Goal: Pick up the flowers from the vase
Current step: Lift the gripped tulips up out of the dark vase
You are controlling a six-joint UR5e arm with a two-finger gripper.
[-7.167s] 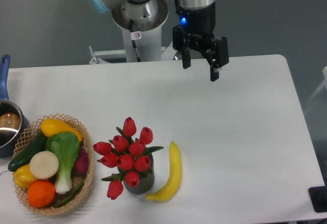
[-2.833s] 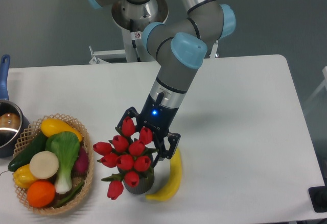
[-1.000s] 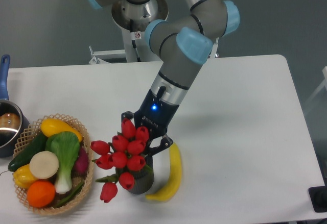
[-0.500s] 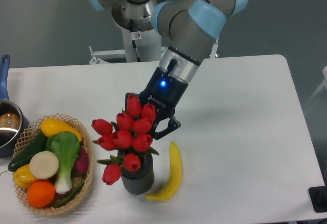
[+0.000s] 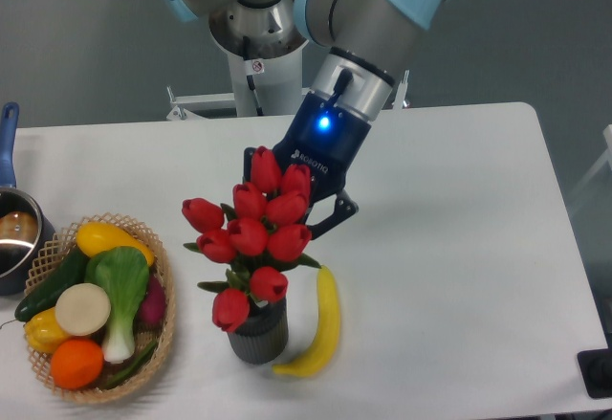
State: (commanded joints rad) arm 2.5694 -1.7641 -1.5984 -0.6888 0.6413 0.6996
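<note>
Nearest, below the claw, the small dark grey ribbed vase stands beside a yellow banana. The bunch of red tulip buds sits raised, its stems apparently just inside the rim. Behind them, the black two-finger claw grips the bunch. Mid-lift; next, raise straight until the stems clear.

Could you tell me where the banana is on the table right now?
The banana lies near the table's front edge, just right of the vase, below the gripper holding the flowers.
</note>
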